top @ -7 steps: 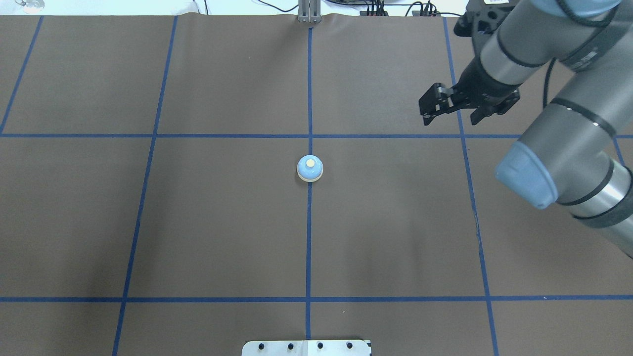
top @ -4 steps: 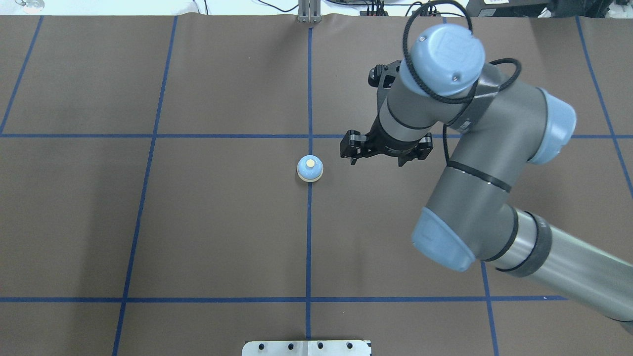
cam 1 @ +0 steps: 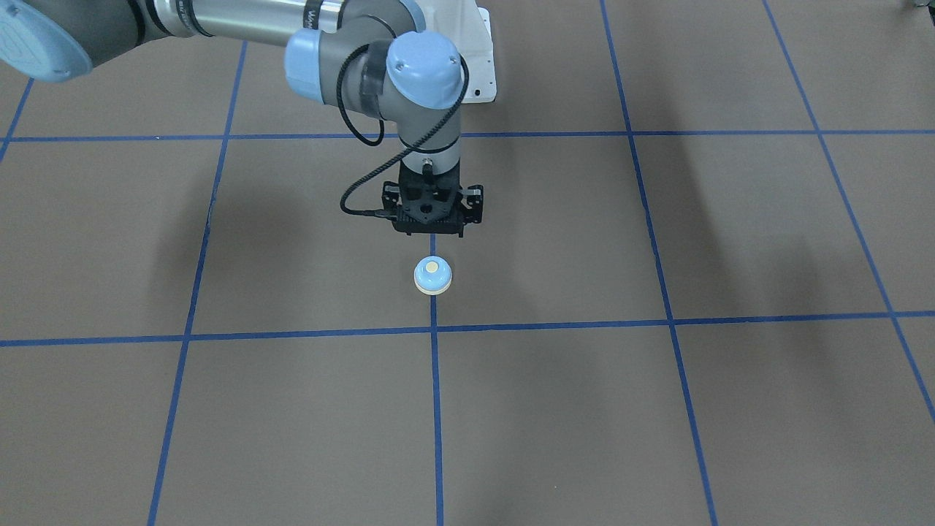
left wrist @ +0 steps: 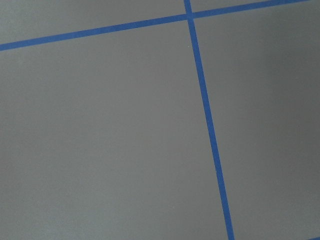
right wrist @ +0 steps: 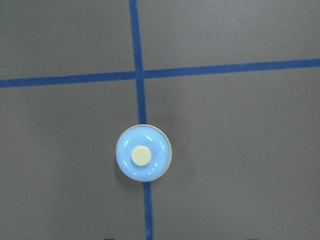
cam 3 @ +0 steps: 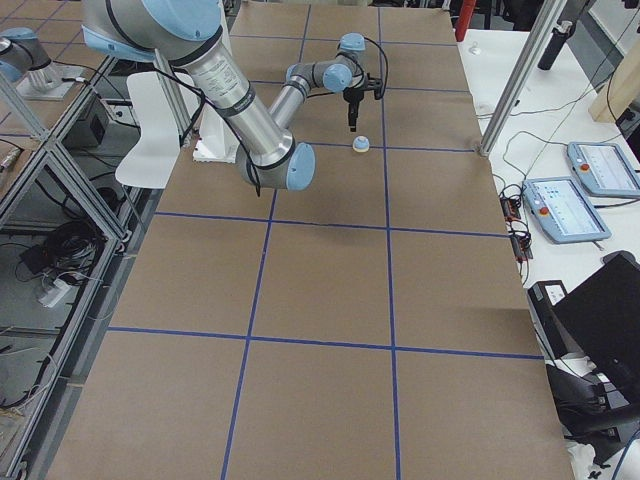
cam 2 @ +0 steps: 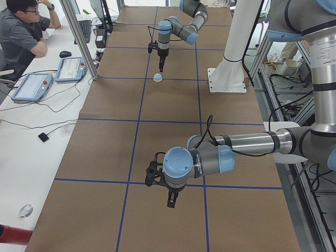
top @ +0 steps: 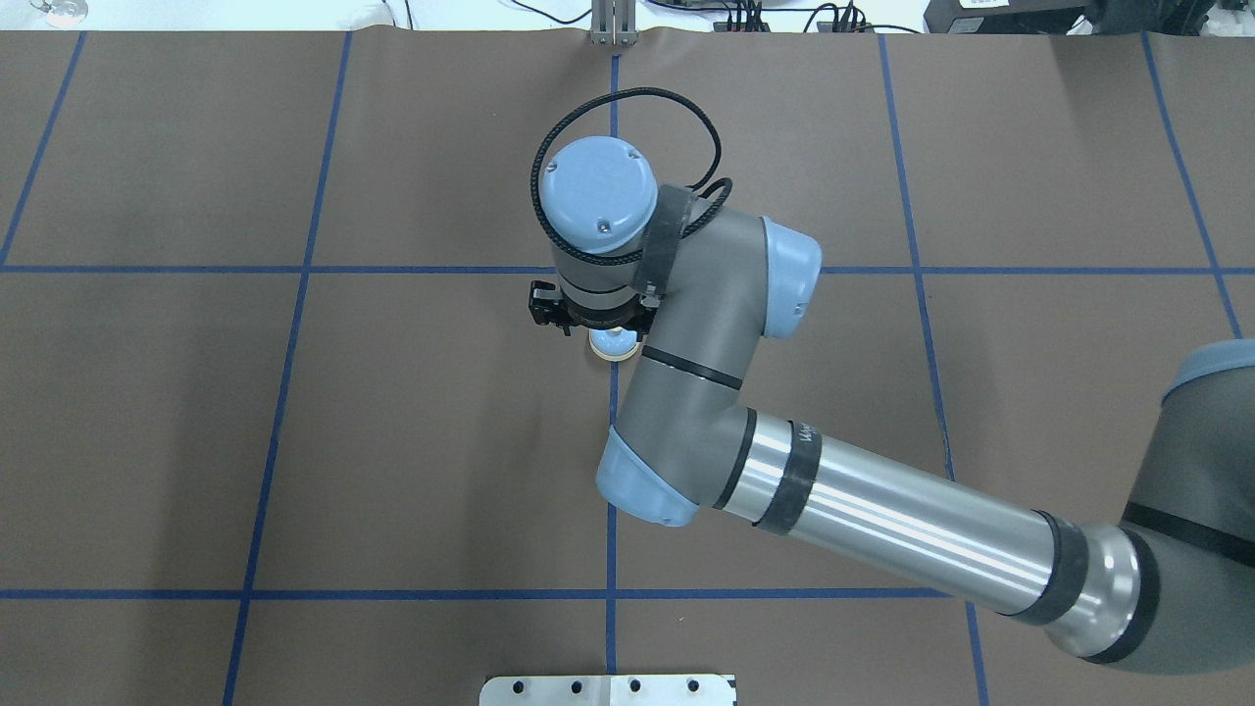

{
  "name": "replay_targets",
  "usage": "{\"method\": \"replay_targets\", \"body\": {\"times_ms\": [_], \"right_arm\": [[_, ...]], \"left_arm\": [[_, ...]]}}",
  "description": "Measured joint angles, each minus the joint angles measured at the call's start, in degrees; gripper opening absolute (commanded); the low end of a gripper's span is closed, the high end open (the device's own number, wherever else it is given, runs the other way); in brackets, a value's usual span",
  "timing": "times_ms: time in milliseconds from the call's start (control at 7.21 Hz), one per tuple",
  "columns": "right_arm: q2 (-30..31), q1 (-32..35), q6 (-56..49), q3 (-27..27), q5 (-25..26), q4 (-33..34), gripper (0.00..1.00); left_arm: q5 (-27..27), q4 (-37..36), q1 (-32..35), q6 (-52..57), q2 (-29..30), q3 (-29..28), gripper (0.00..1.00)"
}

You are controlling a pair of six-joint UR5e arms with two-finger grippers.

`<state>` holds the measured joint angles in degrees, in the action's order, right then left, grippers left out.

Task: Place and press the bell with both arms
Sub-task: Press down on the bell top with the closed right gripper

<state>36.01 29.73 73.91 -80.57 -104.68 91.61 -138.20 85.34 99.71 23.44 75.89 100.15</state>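
The bell [cam 1: 432, 276] is a small light-blue dome with a cream button, standing on a blue tape line [cam 1: 434, 365] near the table's middle. In the overhead view the right arm's wrist [top: 598, 196] covers the upper part of the bell [top: 615, 347]. My right gripper [cam 1: 431, 229] points straight down a little above the bell, slightly to the robot's side of it, not touching. In the side views its fingers [cam 2: 160, 66] read as one thin rod, but it is still mostly open. The right wrist view looks down on the bell [right wrist: 143, 156]. My left gripper [cam 2: 171, 198] hangs over the table's left end; I cannot tell its state.
Brown paper with a blue tape grid [top: 294, 270] covers the table. The white pedestal [cam 2: 228, 79] stands at the robot's edge. A person [cam 2: 21, 31] sits at a side desk with tablets [cam 2: 32, 86]. A metal plate [top: 608, 689] lies at the near edge.
The right arm has swept in from the far right to above the bell, turning its gripper downward. The bell has not moved.
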Motion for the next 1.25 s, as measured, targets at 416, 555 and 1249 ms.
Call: {"method": "replay_targets", "body": {"times_ms": [416,555,1249], "right_arm": [[-1.71,-0.13,-2.37,4.74,0.95,-1.99,0.0],[-1.68,0.23,-3.53,5.04,1.01,-2.03,0.0],[-1.32,1.63,-5.54,6.32,0.97,-2.3,0.0]], "left_arm": [[-0.03,0.01,0.04,-0.05,-0.27,-0.04,1.0],[-0.02,0.01,0.05,-0.06,-0.39,-0.04,1.0],[0.03,0.01,0.05,-0.14,-0.4,0.01,1.0]]}}
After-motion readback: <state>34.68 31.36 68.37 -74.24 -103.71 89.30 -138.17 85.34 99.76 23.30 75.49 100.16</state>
